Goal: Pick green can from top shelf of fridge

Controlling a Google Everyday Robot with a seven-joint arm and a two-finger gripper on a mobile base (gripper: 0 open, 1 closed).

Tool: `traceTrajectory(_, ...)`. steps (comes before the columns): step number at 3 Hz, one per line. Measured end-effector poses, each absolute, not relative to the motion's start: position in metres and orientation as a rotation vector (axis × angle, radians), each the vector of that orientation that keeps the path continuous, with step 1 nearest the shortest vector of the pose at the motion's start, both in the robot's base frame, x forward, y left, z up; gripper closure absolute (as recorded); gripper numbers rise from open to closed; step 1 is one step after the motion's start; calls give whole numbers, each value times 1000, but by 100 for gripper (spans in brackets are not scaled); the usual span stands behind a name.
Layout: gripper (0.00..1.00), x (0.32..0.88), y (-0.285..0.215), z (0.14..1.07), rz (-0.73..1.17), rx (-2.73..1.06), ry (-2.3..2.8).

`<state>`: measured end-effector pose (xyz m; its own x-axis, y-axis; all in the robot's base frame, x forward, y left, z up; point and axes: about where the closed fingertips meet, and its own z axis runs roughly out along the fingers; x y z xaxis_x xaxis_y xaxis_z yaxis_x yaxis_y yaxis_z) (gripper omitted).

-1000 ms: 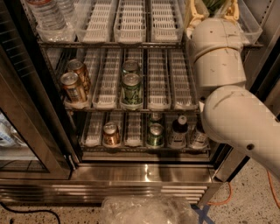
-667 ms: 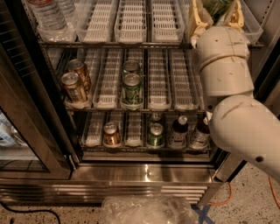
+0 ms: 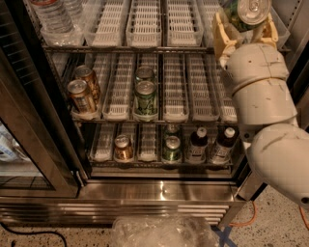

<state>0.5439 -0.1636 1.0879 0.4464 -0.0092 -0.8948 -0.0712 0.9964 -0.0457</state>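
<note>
Green can [image 3: 252,9] has come down, clamped in gripper [image 3: 245,30] at top shelf [image 3: 147,29].

Top shelf [image 3: 145,48]: white lane trays [image 3: 147,24]; water bottles [image 3: 52,14] at left; gripper [image 3: 246,23] tight on green can [image 3: 252,9] at right

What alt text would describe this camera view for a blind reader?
The claw of a white robot arm grips a green can at the right end of the top shelf in an open fridge. Lower racks hold more cans and bottles.

Gripper [image 3: 246,23] clasps green can [image 3: 254,9] at right end of top shelf [image 3: 184,26] — inside fridge [image 3: 159,192].
</note>
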Motion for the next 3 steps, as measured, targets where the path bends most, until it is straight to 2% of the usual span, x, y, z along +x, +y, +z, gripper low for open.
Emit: traceTrajectory(3,100,523,-165,1091,31,-214,1094)
